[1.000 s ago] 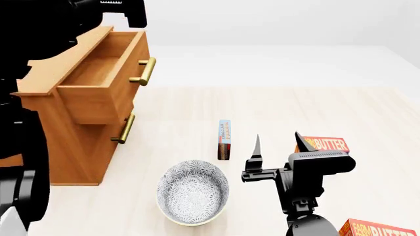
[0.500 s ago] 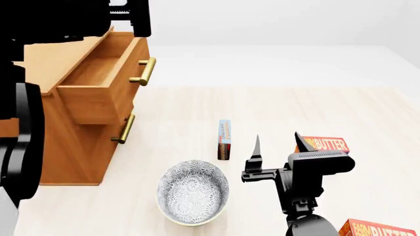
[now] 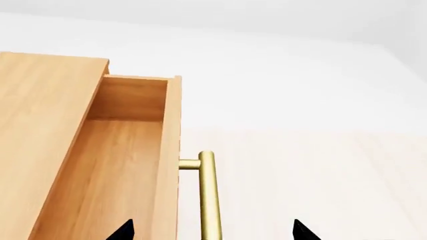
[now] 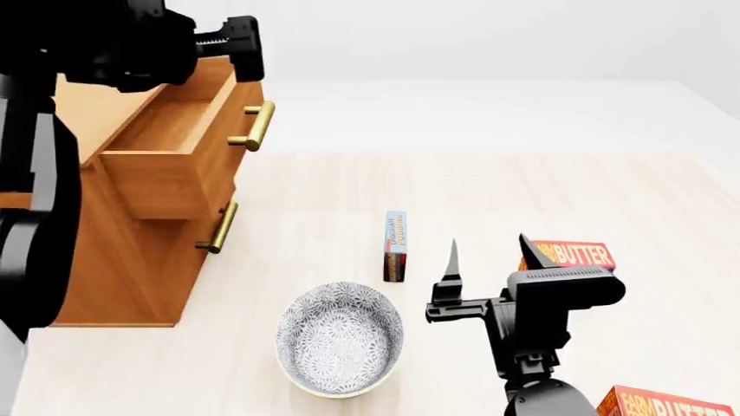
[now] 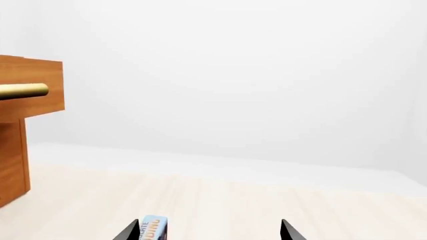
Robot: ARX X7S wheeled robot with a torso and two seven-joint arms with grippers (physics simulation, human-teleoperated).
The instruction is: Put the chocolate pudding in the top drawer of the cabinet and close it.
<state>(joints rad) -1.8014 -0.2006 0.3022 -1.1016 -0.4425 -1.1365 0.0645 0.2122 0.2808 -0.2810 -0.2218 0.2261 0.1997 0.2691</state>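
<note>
Pudding box (image 4: 397, 246) stands on edge on the table (image 4: 555, 191), untouched. Right gripper (image 4: 487, 254) spread wide, empty, just beside it. Left gripper (image 3: 208, 231) spread too, above the pulled-out top drawer (image 4: 173, 152).

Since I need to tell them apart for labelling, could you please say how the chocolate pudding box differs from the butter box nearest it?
The pudding box is slimmer and smaller than the butter box. The pudding box has a light blue face with dark brown edges; the butter box is red-orange with large white lettering. The pudding box lies left of the right gripper, the butter box right of it. Both are printed cartons resting on the pale wooden table.
</note>
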